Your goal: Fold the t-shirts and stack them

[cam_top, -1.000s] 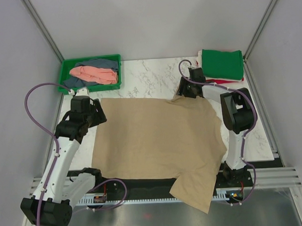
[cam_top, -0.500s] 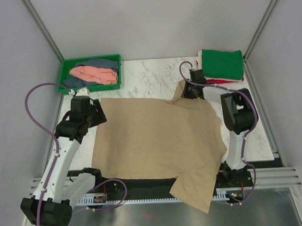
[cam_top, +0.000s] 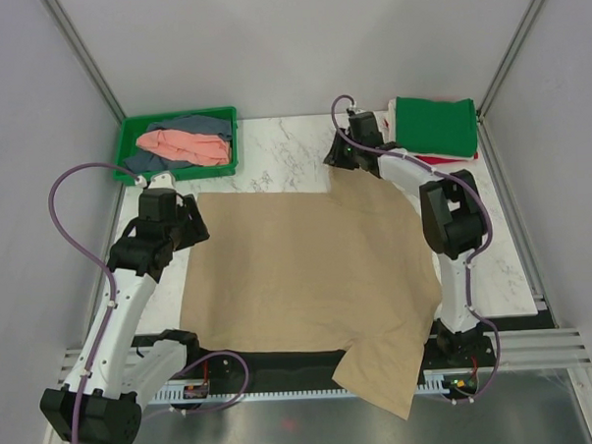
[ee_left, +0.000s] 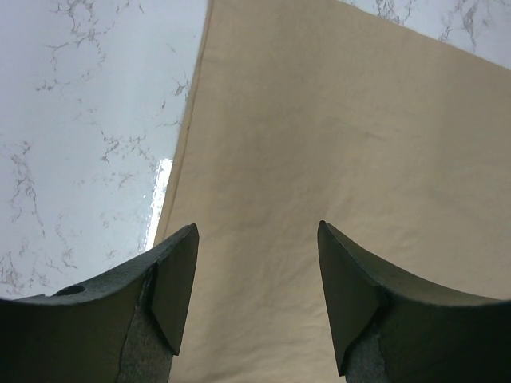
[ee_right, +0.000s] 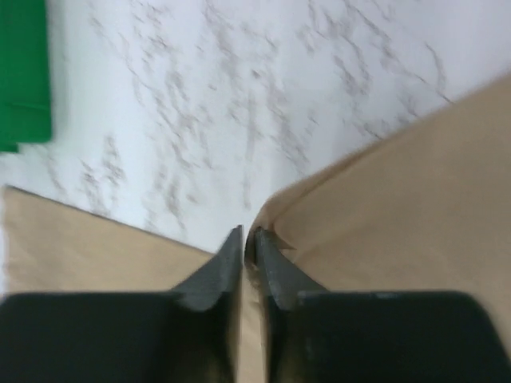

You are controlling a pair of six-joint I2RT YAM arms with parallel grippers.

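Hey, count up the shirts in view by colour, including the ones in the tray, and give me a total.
tan shirt: 1
salmon pink shirt: 1
grey-blue shirt: 1
green shirt: 1
red shirt, only an edge showing: 1
white shirt, only an edge showing: 1
Total: 6

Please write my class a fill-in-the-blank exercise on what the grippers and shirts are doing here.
The right gripper is ___ on the tan t-shirt.
The left gripper, over that shirt's edge, is ___.
The green tray sits at the table's far ___ corner.
Missing words: shut; open; left.
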